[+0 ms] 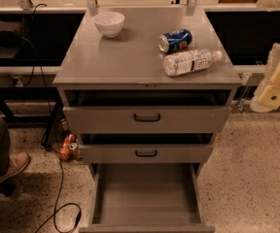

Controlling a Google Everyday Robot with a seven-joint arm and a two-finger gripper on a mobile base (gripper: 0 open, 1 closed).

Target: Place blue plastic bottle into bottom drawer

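Blue plastic bottle (191, 61) on cabinet top (130, 57), apart, L of gripper (276, 79); open/closed can't tell.

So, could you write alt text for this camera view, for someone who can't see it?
A grey cabinet has its bottom drawer pulled open; on top lie a blue plastic bottle on its side, a blue soda can beside it and a white bowl. The robot's cream arm shows at the right edge, its gripper partly in view.
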